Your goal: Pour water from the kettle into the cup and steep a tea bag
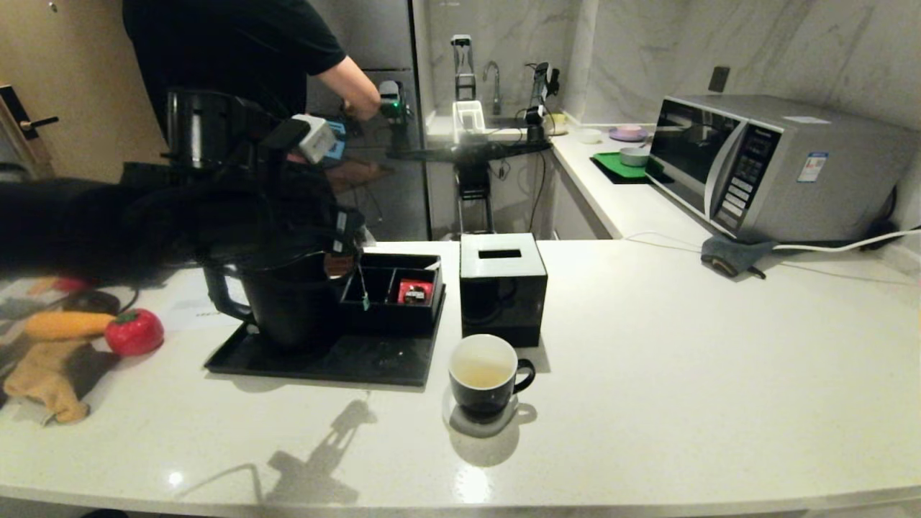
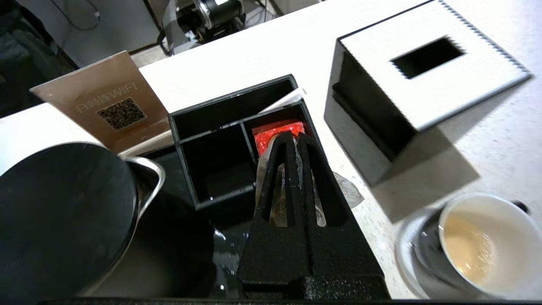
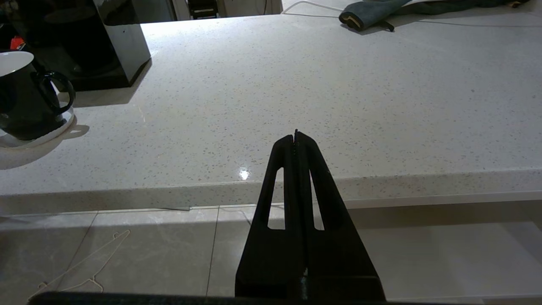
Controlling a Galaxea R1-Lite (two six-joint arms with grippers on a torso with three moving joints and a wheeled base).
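Kettle (image 1: 291, 302) sits on the tray (image 1: 324, 360) at the tabletop's (image 1: 647, 360) left, with the divided box (image 1: 392, 291) just beside it on its right. Right of that tray stands the tissue box (image 1: 501, 288). The cup (image 1: 483, 374) rests on its saucer (image 1: 482, 424), directly in front of the tissue box. Microwave (image 1: 777, 165) is well back on the right.
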